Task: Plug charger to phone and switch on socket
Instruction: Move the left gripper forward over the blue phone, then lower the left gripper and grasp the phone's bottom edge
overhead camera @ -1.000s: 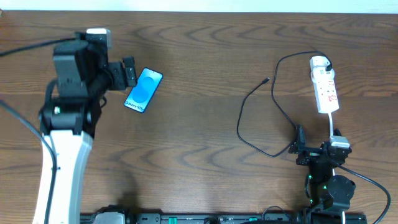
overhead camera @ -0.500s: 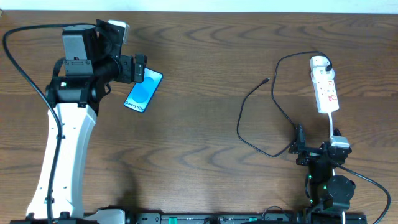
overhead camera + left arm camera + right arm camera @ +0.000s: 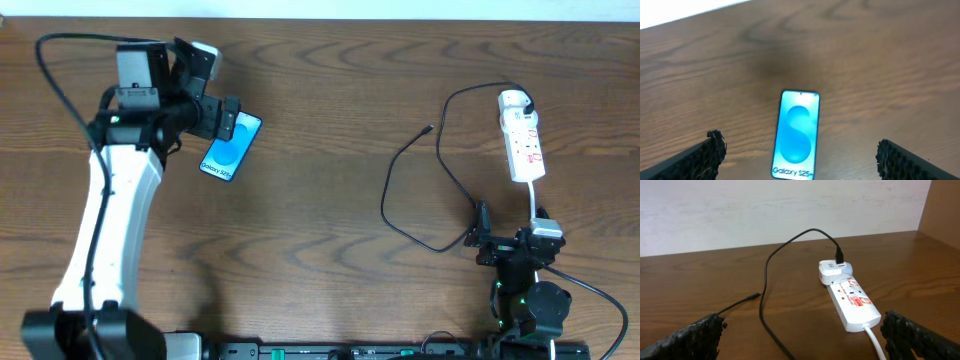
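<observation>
Overhead: the left gripper point(image 3: 231, 117) is spread wide over the upper left of the table point(image 3: 320, 200), holding nothing. Its tips sit at the far end of the phone point(image 3: 229, 149). The phone lies flat and slanted, screen up. The right gripper point(image 3: 481, 232) is low on the right, jaws wide apart and empty. Its tips are just beside a bend of the cable point(image 3: 385, 205); I cannot tell whether they touch. The cable loops from the plug point(image 3: 513, 99) in the far end of the socket point(image 3: 523, 140) down and back up to its free tip point(image 3: 429, 129), which lies well apart from the phone. A white cord point(image 3: 533, 195) leaves the socket's near end.

Left wrist: both fingers point(image 3: 700, 157) stand at the lower corners, far apart. The phone point(image 3: 796, 134) lies between them on the wood, touching neither, its "Galaxy" end nearest the camera.

Right wrist: the fingers point(image 3: 690, 337) are spread wide with nothing between them. Beyond them the socket point(image 3: 854, 305) lies to the right with the plug point(image 3: 832, 272) in its far end. The cable point(image 3: 767, 275) arcs up from the plug and down the middle. Its tip point(image 3: 752, 296) rests on the table left of centre, near the left finger and apart from it.
</observation>
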Controlling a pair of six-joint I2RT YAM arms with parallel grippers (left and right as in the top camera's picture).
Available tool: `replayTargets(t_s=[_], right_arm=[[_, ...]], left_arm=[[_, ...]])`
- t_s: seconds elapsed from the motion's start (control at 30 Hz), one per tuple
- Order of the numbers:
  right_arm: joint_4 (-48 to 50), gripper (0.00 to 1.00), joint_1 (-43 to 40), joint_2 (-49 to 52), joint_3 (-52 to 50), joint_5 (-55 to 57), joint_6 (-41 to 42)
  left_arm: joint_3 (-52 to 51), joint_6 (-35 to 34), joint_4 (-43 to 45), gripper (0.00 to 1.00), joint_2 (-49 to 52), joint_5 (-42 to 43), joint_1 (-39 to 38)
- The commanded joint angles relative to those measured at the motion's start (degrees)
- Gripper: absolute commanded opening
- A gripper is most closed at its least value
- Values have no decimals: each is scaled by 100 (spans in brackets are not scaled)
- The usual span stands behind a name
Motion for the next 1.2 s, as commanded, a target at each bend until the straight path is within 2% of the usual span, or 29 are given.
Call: replayTargets(t_s=[0.0,0.47,0.6,0.97,1.17], right_arm=[[-24,99,48,2,-7,2,52],[-24,99,48,2,-7,2,52],[-24,99,48,2,-7,2,52],[-24,99,48,2,-7,2,52],[-24,99,48,2,-7,2,52]], left_arm=[[81,636,-24,98,332,-20,28],[81,691,63,98,1805,-533,28],[81,708,59,98,1967,-535,28],[-28,1436,48,98,2083,-492,28],[-28,1464,153,98,2428,-487,15]])
